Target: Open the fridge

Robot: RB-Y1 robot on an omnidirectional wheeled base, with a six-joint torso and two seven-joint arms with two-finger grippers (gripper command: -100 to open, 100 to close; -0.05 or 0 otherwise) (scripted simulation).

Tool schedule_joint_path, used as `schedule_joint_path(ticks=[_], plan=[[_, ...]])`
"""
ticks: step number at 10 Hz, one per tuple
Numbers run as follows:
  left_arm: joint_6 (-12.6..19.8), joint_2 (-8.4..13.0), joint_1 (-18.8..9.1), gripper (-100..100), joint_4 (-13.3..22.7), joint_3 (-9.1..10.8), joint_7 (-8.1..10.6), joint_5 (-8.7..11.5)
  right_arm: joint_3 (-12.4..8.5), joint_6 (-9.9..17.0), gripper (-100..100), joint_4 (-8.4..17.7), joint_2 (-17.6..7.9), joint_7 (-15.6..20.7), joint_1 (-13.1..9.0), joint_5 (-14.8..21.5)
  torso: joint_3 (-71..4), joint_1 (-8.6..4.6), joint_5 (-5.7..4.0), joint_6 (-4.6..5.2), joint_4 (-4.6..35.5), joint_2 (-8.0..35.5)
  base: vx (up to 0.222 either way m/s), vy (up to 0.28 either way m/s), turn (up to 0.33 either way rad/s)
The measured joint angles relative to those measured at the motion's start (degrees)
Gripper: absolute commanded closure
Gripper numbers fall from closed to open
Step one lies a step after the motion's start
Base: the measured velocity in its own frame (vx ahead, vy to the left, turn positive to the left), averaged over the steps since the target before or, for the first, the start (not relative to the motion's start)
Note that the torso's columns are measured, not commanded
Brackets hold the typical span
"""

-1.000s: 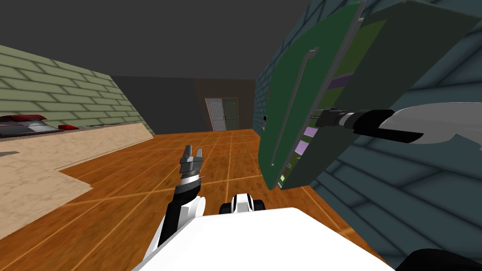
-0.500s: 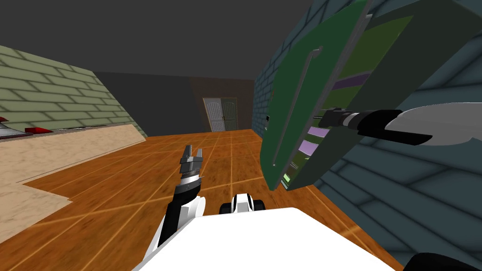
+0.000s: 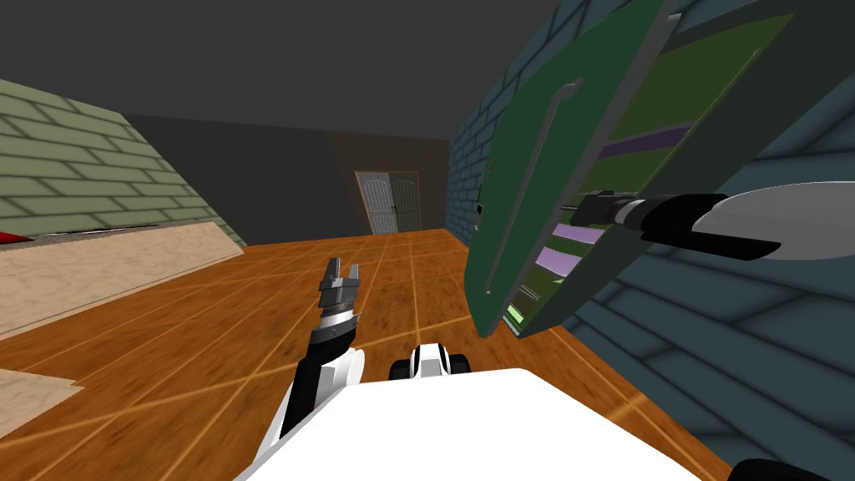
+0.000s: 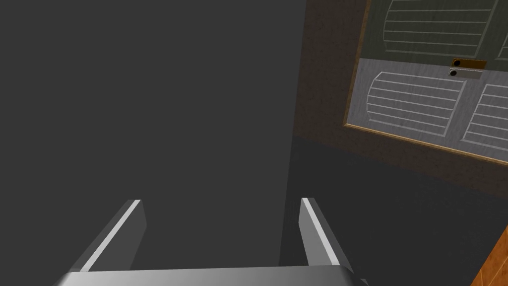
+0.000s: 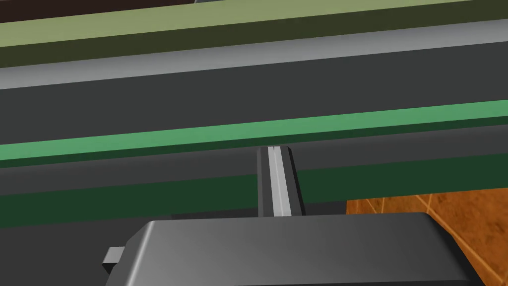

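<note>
1. Well, the fridge (image 3: 735, 100) stands against the dark tiled wall (image 3: 710, 334), and its green door (image 3: 551, 150) hangs partly open, so the shelves (image 3: 634, 144) inside the fridge show through the gap
2. The right gripper (image 3: 571, 207) reaches into that gap from the fridge's cabinet side. In the right wrist view its two fingers (image 5: 280, 178) are pressed flat together with nothing between them. They lie close against the door's inner edge (image 5: 248, 133), but I cannot tell whether they touch it
3. The left gripper (image 3: 342, 269) hangs over the wooden floor (image 3: 209, 334), well apart from the fridge on its door side, blades spread and empty
4. By my judgement the door is a stiff, broad slab on hinges, likely weighty, and it swings on an arc, not in a straight line. A push from behind its free edge should carry it wider, provided the thin fingers do not slip off the smooth edge
5. The better hold is the long bar handle (image 3: 528, 192) on the front of the fridge door, taken near its middle, where the fingers can clamp round a rigid bar
</note>
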Motion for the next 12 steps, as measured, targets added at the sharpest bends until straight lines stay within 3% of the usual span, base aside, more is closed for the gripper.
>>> schedule_joint_path(ticks=[4,5,7,12], plan=[[0.0,0.0,0.0,0,0.0,0.0,0.0,0.0,-5.46,1.86,100,-1.1,0.67,-3.15,6.52,2.11,0.25,-0.08,-0.07,0.18,0.12,0.32,0.074,0.174,-0.068],[0.0,0.01,-0.01,0,0.0,0.01,0.0,0.0,-5.4,1.84,-100,-1.21,0.68,-3.21,6.68,2.13,0.31,-0.42,-0.13,0.19,0.2,0.45,0.097,0.091,-0.07],[0.0,0.01,0.01,0,0.0,0.01,0.0,0.0,-6.15,0.38,-100,0.72,0.06,-2.77,6.07,2.17,0.11,0.02,0.0,0.18,0.11,0.13,0.128,0.158,-0.076],[0.0,0.01,0.0,0,0.0,0.01,0.0,0.0,-10.17,-2.32,-100,2.92,-0.23,-3.57,7.95,3.38,-0.23,-0.07,0.22,-0.2,0.1,-0.17,0.103,0.127,-0.053]])
